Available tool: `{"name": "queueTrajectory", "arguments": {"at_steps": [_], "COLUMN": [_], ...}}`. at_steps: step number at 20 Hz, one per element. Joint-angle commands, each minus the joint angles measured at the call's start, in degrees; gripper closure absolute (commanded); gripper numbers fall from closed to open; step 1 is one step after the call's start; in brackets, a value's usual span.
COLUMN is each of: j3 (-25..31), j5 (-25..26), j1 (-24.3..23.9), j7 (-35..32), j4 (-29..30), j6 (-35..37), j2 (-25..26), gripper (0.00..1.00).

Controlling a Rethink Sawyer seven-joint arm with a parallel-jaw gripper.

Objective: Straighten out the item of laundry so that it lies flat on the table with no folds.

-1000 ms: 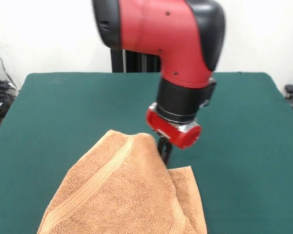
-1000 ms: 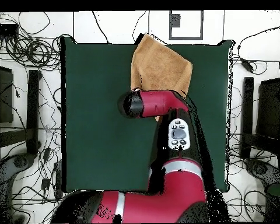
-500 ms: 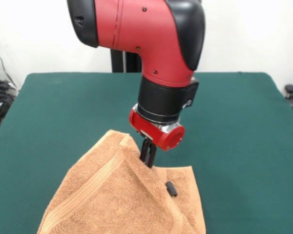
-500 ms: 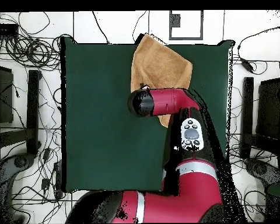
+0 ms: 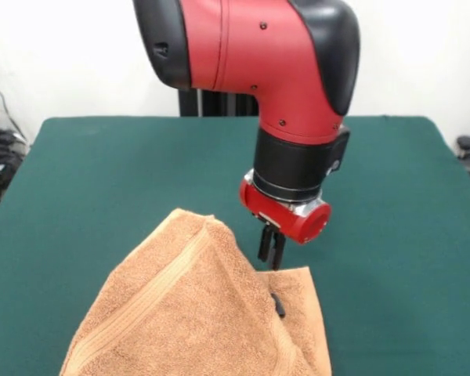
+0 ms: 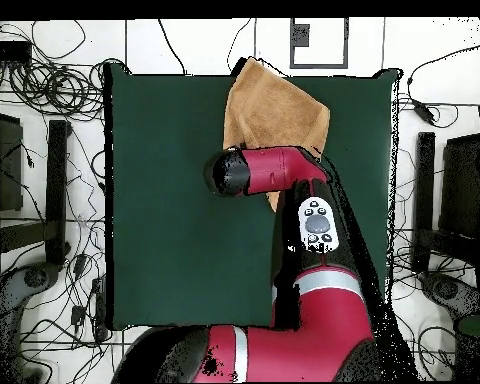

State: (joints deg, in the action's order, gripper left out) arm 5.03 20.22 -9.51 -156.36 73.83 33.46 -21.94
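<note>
The orange-tan towel [image 5: 192, 313] lies crumpled at the near edge of the green table [image 5: 102, 172], with a raised fold peaking near its far corner and a woven band running diagonally. In the overhead view the towel [image 6: 279, 105] reaches the table's [image 6: 164, 200] top edge. My gripper [image 5: 272, 251] hangs just right of the peak, over the towel's far edge. Its fingers are close together with nothing between them. The arm hides the gripper in the overhead view.
A small dark thing [image 5: 277, 304] lies on the towel below the gripper. The red arm [image 6: 274, 170] crosses the table's right half in the overhead view. Cables and stands surround the table.
The gripper has swung from the towel's fold to the right and now stands beside the peak. The raised fold has stayed about where it was.
</note>
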Motion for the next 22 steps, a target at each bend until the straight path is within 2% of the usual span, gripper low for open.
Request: {"name": "queueTrajectory", "arguments": {"at_steps": [1,4,7,16,17,22], "j3": [5.74,1.71,1.21,4.65,4.46,4.78], "j5": [4.39,8.07,10.77,11.73,11.6,10.94], "j1": [1.92,4.52,4.57,2.85,3.09,3.02], "j7": [13.61,9.14,9.29,11.44,10.89,11.17], "j4": [0.97,-0.67,-3.04,-7.37,-8.19,-9.66], "j6": [3.17,-2.81,-3.95,1.89,2.79,4.31], "j2": [0.49,0.7,1.28,2.57,2.82,3.43], "gripper": [1.0,1.0,1.0,1.0,0.0,0.0]}}
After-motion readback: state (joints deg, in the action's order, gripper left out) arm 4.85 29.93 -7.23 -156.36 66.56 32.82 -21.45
